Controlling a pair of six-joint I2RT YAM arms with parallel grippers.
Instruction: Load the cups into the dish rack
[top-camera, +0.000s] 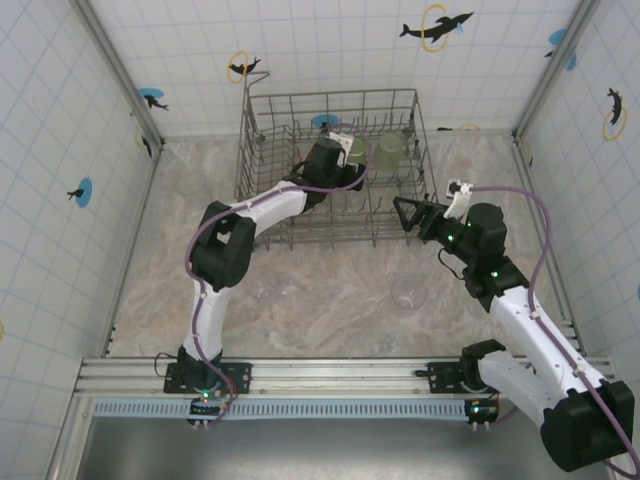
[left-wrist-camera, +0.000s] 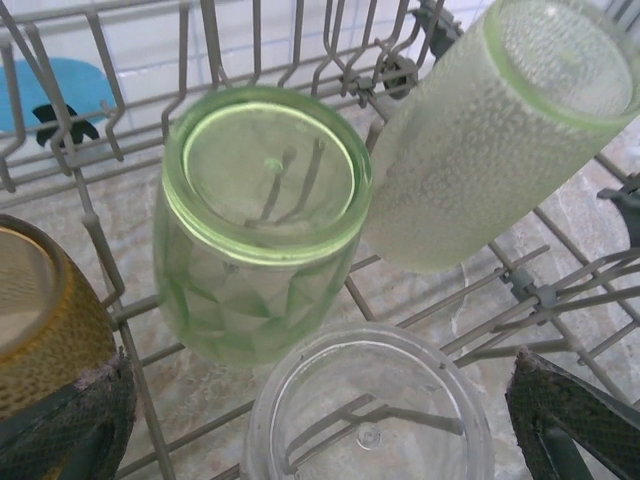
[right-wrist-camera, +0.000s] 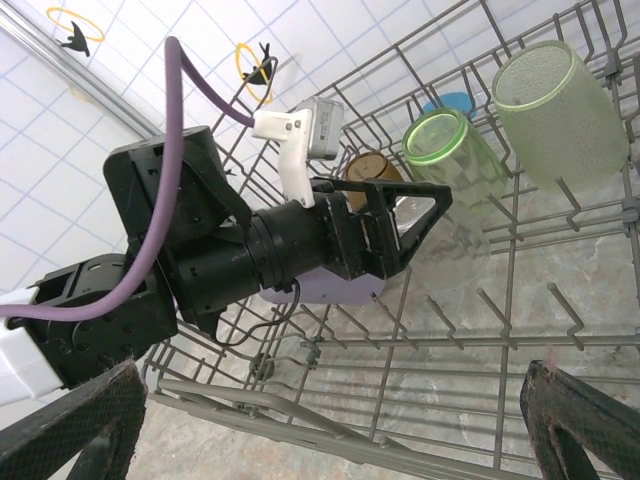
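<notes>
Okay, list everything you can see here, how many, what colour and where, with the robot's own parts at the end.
dish rack: one, grey wire, far middle of the table
green cups: two, one faceted, one frosted, side by side in the rack
amber cup: one, amber-brown, in the rack beside the faceted green one
clear cup: one, see-through, in the rack between the left fingers
lilac cup: one, lilac, in the rack, partly under the left arm
second clear cup: at least one, see-through, on the table before the rack; others too faint to count
table: one, beige marble pattern
dolphin stickers: several, on white tiled walls
left end effector: one, black, open, inside the rack
right end effector: one, black, open, by the rack's near right corner
</notes>
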